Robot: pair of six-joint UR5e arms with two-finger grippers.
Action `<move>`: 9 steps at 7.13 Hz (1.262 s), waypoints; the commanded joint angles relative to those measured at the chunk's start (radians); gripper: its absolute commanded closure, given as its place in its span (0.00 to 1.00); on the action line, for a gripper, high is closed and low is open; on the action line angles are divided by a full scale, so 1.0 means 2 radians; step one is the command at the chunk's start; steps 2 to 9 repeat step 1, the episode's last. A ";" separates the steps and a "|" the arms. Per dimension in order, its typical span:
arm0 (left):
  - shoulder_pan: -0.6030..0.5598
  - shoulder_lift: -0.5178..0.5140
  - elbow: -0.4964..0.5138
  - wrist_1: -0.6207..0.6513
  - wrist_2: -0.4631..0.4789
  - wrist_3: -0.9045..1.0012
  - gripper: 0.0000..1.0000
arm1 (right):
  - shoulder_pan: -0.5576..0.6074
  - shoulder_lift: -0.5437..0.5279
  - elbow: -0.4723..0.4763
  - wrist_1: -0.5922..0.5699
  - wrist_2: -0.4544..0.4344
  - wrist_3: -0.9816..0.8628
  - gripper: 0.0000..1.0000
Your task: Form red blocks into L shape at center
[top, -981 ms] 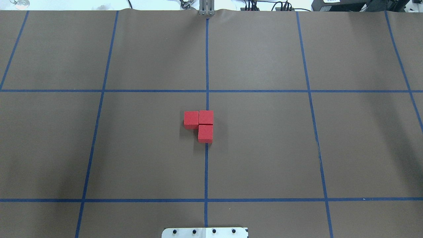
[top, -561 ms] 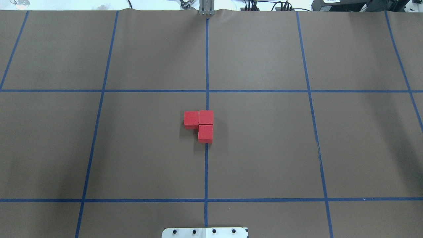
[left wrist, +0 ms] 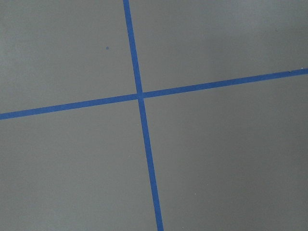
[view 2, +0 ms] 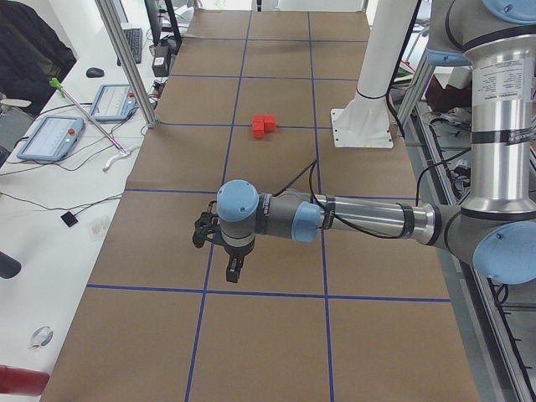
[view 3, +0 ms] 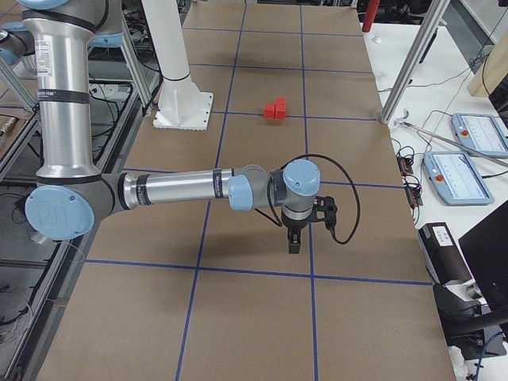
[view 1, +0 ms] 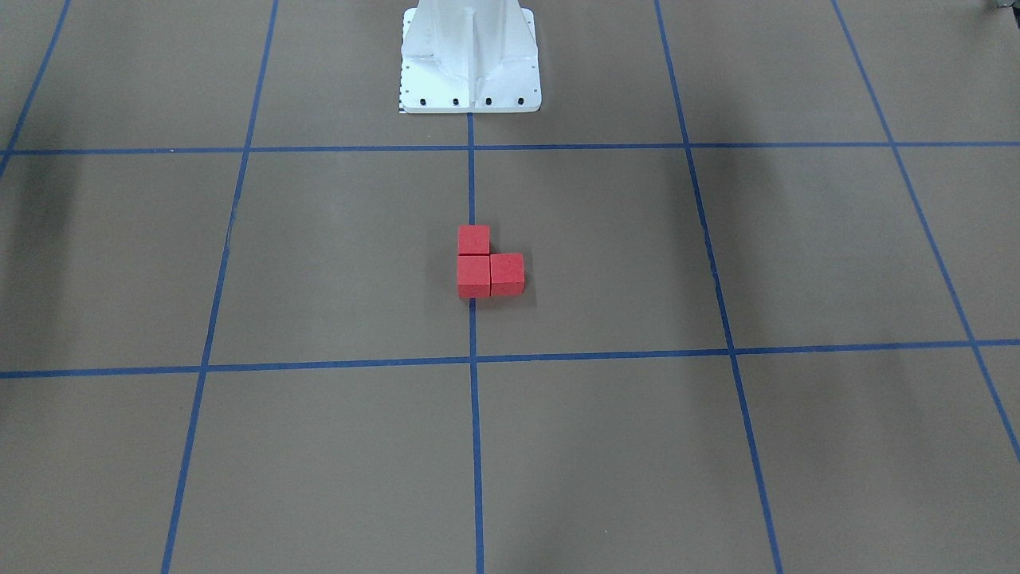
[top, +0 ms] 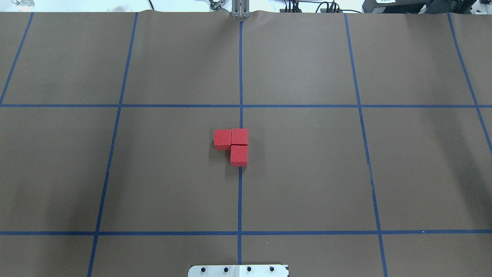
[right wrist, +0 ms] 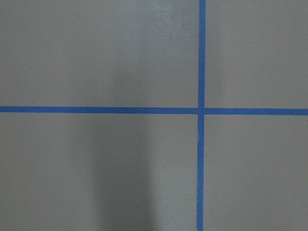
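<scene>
Three small red blocks sit touching in an L shape on the table's centre line. In the overhead view one block point(top: 222, 139) is on the left, one point(top: 240, 136) at the corner and one point(top: 239, 155) nearer the base. They also show in the front view point(view 1: 488, 269), the left view point(view 2: 264, 126) and the right view point(view 3: 275, 109). My left gripper point(view 2: 234, 270) shows only in the left view, and my right gripper point(view 3: 293, 240) only in the right view. Both hang over bare table far from the blocks. I cannot tell whether they are open or shut.
The brown table cover point(top: 307, 173) carries a grid of blue tape lines point(top: 240, 192). The robot's white base point(view 1: 470, 60) stands at the table's edge. Both wrist views show only tape crossings. Tablets point(view 2: 50, 134) and cables lie on the bench beyond the far side.
</scene>
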 commanded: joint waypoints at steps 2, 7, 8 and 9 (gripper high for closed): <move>0.000 0.000 -0.012 0.001 -0.001 0.000 0.00 | -0.001 -0.001 -0.003 0.021 -0.001 -0.001 0.00; 0.000 0.000 -0.012 0.001 -0.001 0.000 0.00 | -0.001 -0.001 -0.003 0.021 -0.001 -0.001 0.00; 0.000 0.000 -0.012 0.001 -0.001 0.000 0.00 | -0.001 -0.001 -0.003 0.021 -0.001 -0.001 0.00; 0.000 0.000 -0.012 0.001 -0.001 0.000 0.00 | -0.001 -0.001 -0.003 0.021 -0.001 -0.001 0.00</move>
